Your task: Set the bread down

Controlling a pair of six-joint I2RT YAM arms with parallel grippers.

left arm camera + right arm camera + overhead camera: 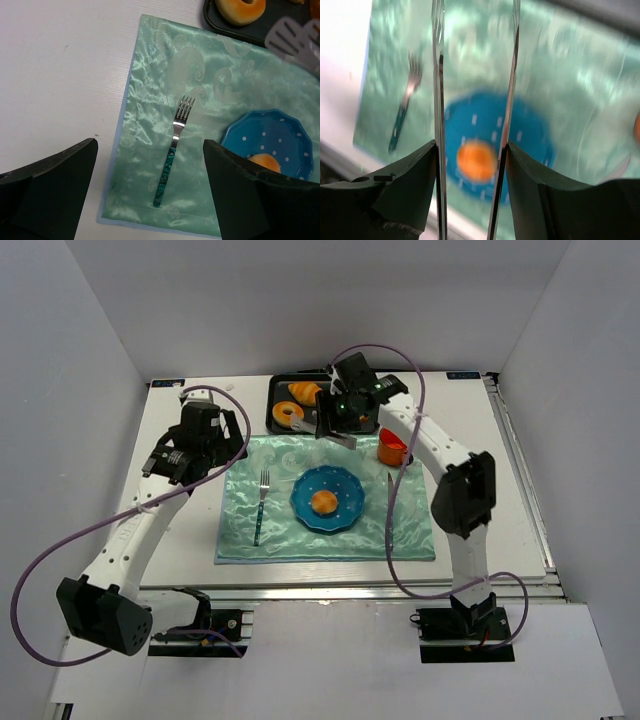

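Bread roll [323,502] shows between the parted arms of the metal tongs [439,100] that the right gripper [472,150] grasps. It lies mid-way on the blue plate [345,490]. The left gripper [150,147] hangs released behind and to the left of the fork [172,155], by the green mat's [150,75] left edge.

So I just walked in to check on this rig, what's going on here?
The right gripper holds a pair of metal tongs above the green mat, between the black tray and the blue plate. The tongs look empty. One bread roll lies on the plate, while a doughnut and a croissant sit in the tray. The left gripper is open and hovers behind and to the left of the fork, holding nothing.
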